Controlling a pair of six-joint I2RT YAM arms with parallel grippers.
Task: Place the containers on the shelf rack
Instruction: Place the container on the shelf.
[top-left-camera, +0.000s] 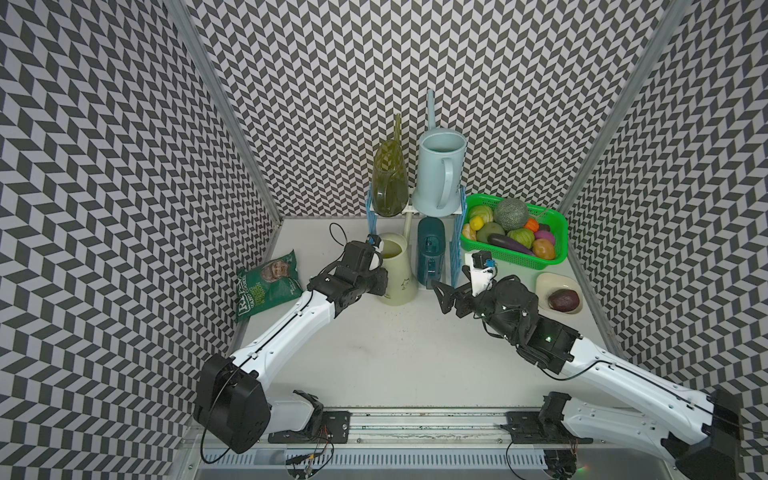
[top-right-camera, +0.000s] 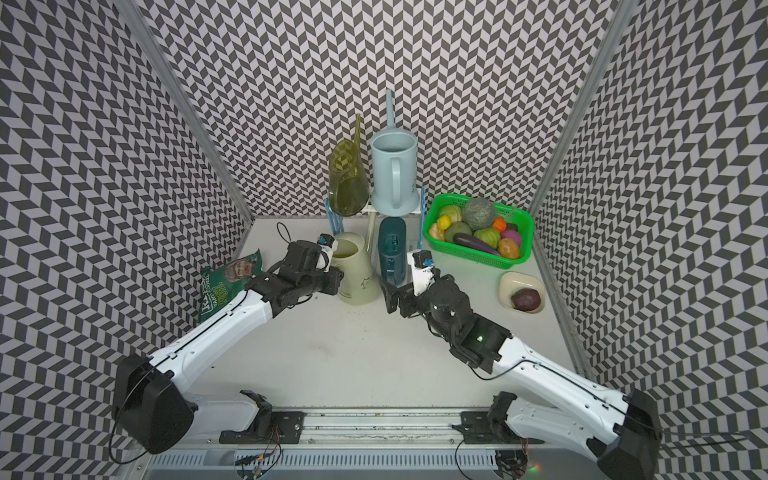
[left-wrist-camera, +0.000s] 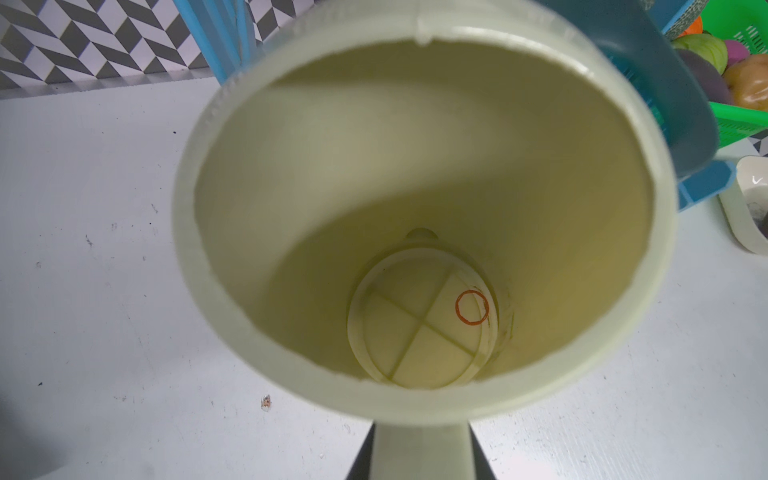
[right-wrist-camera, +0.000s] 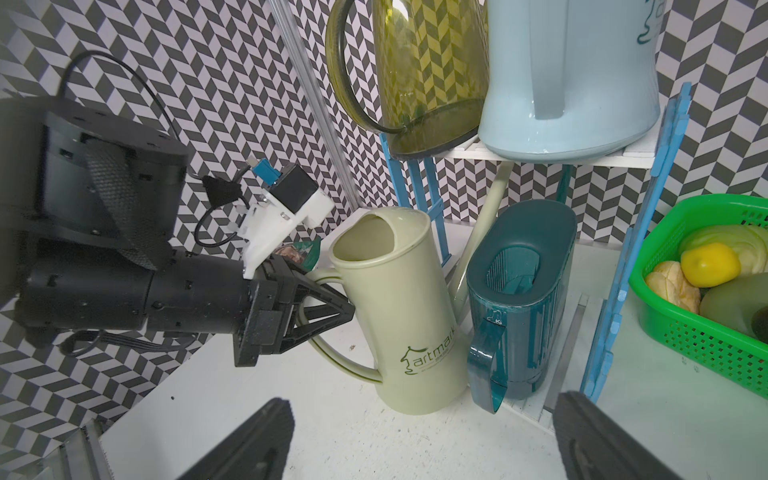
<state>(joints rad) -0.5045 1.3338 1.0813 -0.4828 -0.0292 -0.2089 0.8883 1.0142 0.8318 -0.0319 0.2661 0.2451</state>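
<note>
The shelf rack (top-left-camera: 456, 224) stands at the back wall, white shelves between light blue picket panels. On its upper shelf (right-wrist-camera: 615, 160) are the olive-green container (top-left-camera: 390, 183) and the pale blue container (top-left-camera: 438, 174). The dark teal container (top-left-camera: 430, 253) sits on the lower shelf. Just left of the teal one is the cream container (top-left-camera: 397, 274), slightly tilted, base at the table, spout reaching under the upper shelf. My left gripper (right-wrist-camera: 328, 309) is shut on its loop handle (left-wrist-camera: 422, 453). My right gripper (top-left-camera: 445, 297) hangs open and empty in front of the teal container.
A green mesh basket (top-left-camera: 559, 232) of produce stands right of the rack. In front of it is a cream dish (top-left-camera: 547, 279) with a dark fruit. A green chip bag (top-left-camera: 270, 286) lies by the left wall.
</note>
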